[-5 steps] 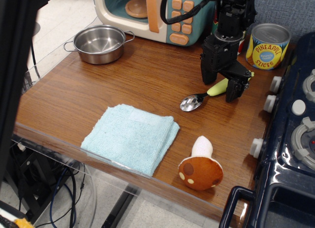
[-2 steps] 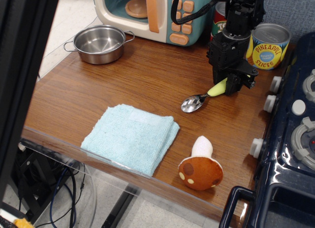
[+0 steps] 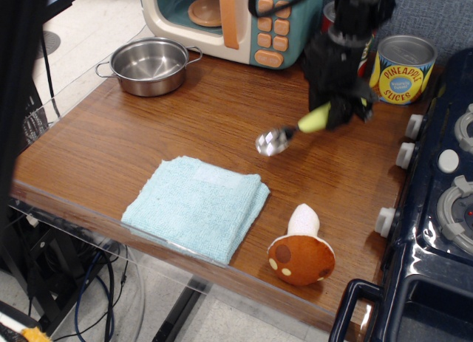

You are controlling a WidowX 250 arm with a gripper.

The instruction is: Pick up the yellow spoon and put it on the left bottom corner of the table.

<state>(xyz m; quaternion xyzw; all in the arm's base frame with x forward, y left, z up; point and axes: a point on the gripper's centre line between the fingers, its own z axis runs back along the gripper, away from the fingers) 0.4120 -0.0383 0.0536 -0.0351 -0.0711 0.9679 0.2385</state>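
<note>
The yellow spoon (image 3: pixel 292 131) hangs in the air above the brown wood-grain table (image 3: pixel 103 146), its silver bowl pointing left and its yellow-green handle held at the right end. My black gripper (image 3: pixel 336 114) is shut on the handle, over the right middle of the table, and looks blurred by motion. The table's left bottom corner lies at the lower left by the clear acrylic rim.
A light blue folded cloth (image 3: pixel 198 205) lies near the front edge. A toy mushroom (image 3: pixel 301 250) lies to its right. A steel pot (image 3: pixel 150 65) and a toy microwave (image 3: pixel 229 18) stand at the back. A pineapple can (image 3: pixel 403 69) and a dark blue toy stove (image 3: pixel 436 209) are on the right.
My gripper closed on the spoon's handle and lifted it off the table, moving it slightly left and up. Nothing else has moved.
</note>
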